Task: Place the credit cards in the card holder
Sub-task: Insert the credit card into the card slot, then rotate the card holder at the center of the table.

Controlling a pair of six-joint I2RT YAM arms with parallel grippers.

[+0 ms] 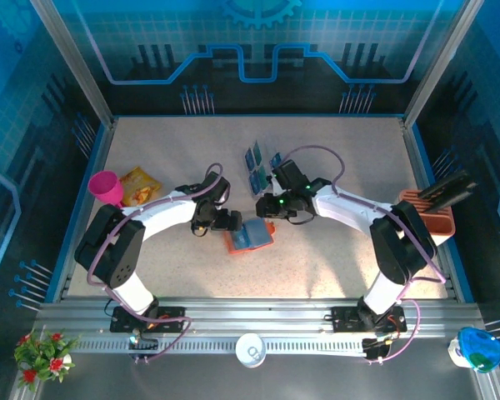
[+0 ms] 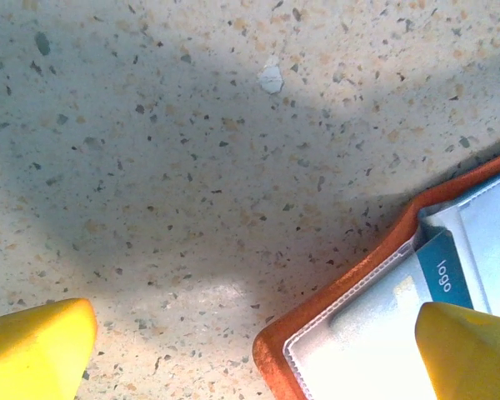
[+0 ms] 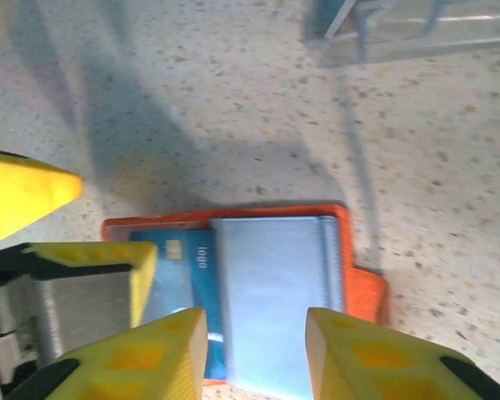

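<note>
The orange card holder lies open and flat on the table between both arms, grey-blue pockets up. A blue credit card marked "logo" sits partly inside the left pocket, its logo end sticking out; the same card appears in the left wrist view. My right gripper hovers open over the grey-blue pocket. My left gripper is open wide at the holder's corner, one finger over the pocket. More blue credit cards stand behind the holder.
A clear slotted rack holding the spare cards stands just behind the holder. A pink cup and a snack packet lie at the left. An orange-and-white slotted box stands at the right edge.
</note>
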